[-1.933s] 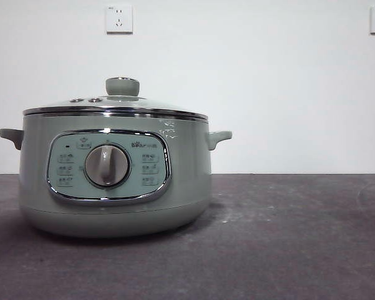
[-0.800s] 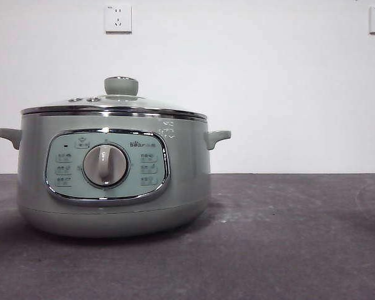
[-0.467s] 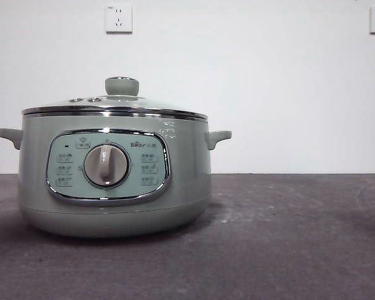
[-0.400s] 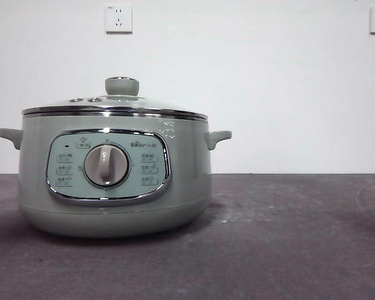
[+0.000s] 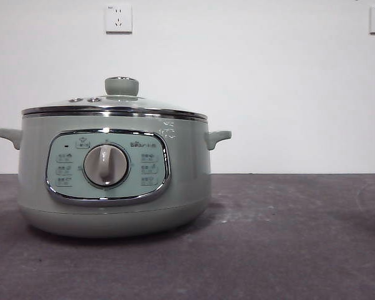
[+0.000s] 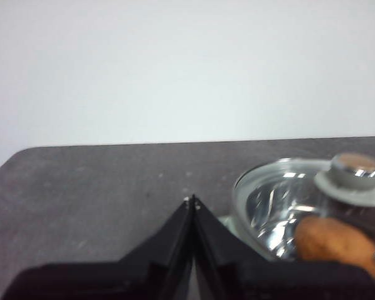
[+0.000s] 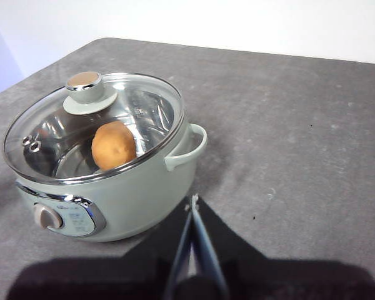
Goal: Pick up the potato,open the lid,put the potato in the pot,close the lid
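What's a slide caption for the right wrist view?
Potato inside the pot, glass lid closed on top; right gripper shut, apart from the pot above the table.

Pale sage-green cooker pot (image 5: 115, 181), chrome-framed panel, grey dial. Clear glass lid (image 7: 94, 128) with chrome rim, pale green knob with a tan cap. Orange-brown potato (image 7: 113, 144) seen through the glass. Dark grey mottled tabletop (image 5: 287, 237), white wall (image 5: 269, 81), black grippers.
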